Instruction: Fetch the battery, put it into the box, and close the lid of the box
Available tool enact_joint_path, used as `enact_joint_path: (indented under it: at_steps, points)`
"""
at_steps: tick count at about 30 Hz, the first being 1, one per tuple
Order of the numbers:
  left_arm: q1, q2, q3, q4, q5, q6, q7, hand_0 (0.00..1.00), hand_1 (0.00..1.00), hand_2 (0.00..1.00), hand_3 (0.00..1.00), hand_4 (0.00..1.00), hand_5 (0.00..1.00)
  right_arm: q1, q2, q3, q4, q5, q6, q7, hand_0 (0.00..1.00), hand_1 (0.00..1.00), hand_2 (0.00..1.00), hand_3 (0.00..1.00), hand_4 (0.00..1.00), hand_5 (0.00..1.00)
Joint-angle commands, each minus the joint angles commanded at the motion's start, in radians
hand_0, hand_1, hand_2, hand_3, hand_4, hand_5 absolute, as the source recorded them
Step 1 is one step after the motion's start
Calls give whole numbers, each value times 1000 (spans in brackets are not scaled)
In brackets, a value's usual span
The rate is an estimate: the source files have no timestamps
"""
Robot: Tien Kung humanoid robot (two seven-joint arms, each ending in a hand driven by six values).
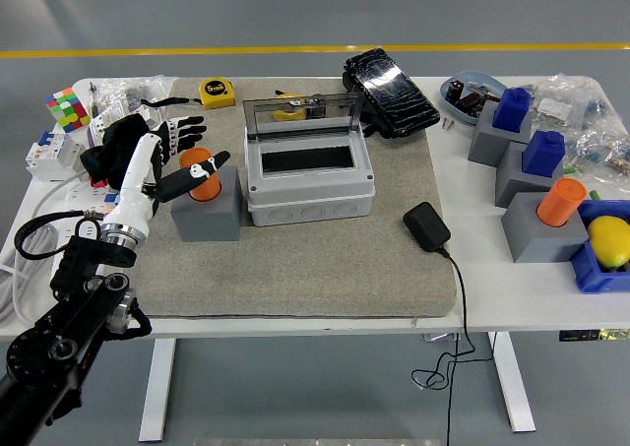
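Head view: fetch step in hand, the left hand [182,141] sits at the orange battery [201,173] standing in the grey holder [207,213] left of the box [309,175], fingers spread wide and apparently not yet closed on it. Next move likely needs a firm wrap, a straight lift, then a short carry right into the open box, whose clear lid [300,114] stands up at the back. Room is tight between holder and box wall, but the mat [325,264] in front is free; the right hand is out of view.
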Motion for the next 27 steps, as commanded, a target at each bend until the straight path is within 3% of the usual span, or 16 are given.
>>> enact_joint_path:
  at_steps: [7, 8, 18, 19, 24, 25, 27]
  points:
    - [-11, -9, 14, 38, -9, 7, -15, 703, 738, 738, 735, 998, 86, 3, 0, -5, 0, 0, 0, 0, 546, 600, 590, 542, 916, 485]
    - [-13, -11, 17, 45, -11, 8, -18, 674, 703, 707, 722, 998, 29, 3, 0, -7, 0, 1, 0, 0, 548, 601, 591, 542, 916, 486]
    - [-32, -29, 43, 82, -59, 23, -60, 628, 650, 657, 696, 998, 6, 2, -2, -10, 0, 3, 0, -1, 546, 600, 591, 542, 917, 486]
    - [-34, -31, 46, 88, -70, 25, -65, 516, 571, 552, 574, 998, 2, 2, -1, -10, 0, 3, 0, -1, 546, 601, 591, 542, 917, 486]
    - [-43, -43, 56, 109, -115, 23, -80, 516, 571, 552, 574, 998, 2, 1, -1, -10, 0, 3, 0, -1, 546, 601, 591, 542, 917, 486]
    - [-44, -45, 58, 112, -127, 24, -86, 480, 485, 476, 511, 998, 2, 1, -1, -10, 0, 3, 0, 0, 547, 600, 591, 542, 917, 486]
    - [-46, -48, 59, 118, -148, 26, -95, 480, 485, 476, 511, 998, 2, 0, -1, -10, 0, 4, 0, -1, 547, 600, 591, 542, 917, 486]
